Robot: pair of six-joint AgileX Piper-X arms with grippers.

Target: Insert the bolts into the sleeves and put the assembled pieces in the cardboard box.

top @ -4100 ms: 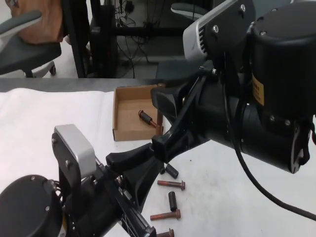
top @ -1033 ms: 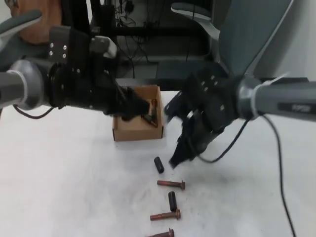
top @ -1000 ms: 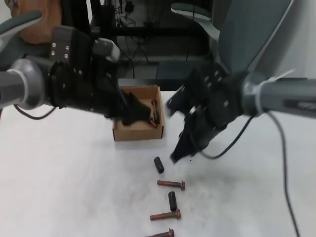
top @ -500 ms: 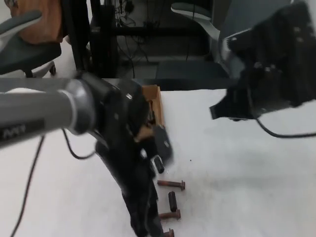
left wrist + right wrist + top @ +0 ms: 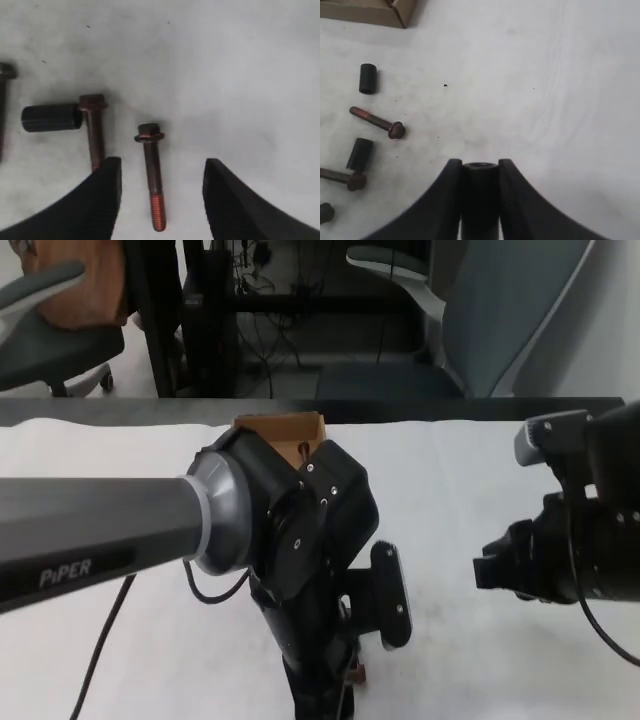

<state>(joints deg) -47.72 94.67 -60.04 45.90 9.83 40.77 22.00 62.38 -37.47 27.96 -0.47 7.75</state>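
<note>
I am hovering my left gripper (image 5: pixel 161 167), jaws spread, astride 1 bolt (image 5: pixel 152 175) lying on the bench (image 5: pixel 250 75), while my right gripper (image 5: pixel 480 167) is clenching 1 sleeve (image 5: pixel 480 200), well apart from the box (image 5: pixel 365 10). I am judging it best to close on the shank near the head, leaving the threads free.

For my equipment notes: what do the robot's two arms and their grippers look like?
The left arm is a smooth grey tube with white lettering, ending in a black wrist housing with small screws; a thin black cable hangs below. The right arm is black, with a silver-grey block and a black cable. The left gripper and right gripper have curved matte black fingers.
</note>
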